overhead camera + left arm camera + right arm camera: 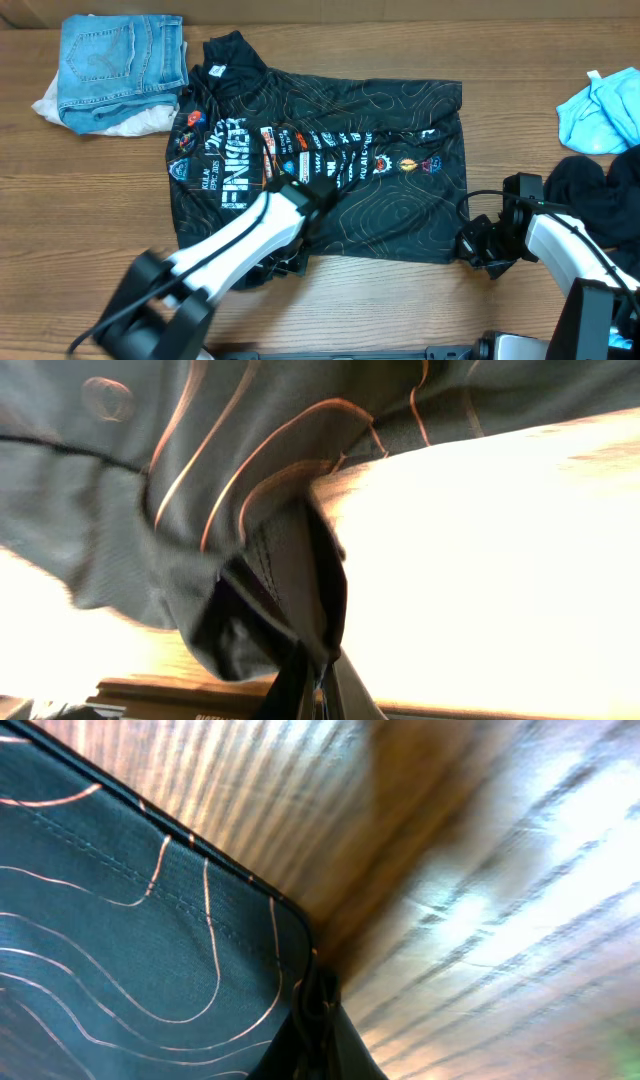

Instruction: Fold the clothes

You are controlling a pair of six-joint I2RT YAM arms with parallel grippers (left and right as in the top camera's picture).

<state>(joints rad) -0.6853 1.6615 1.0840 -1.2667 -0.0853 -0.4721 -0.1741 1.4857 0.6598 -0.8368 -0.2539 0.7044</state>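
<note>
The black jersey lies spread flat in the middle of the counter, with its long axis running left to right and its collar at the far left. Both tools sit along its near hem. The right tool is closed on the near-right corner, and the left tool is pinched shut on a bunch of hem further left. The cloth lies to the far side of both, so the fold probably carries the near hem towards the far edge.
</note>
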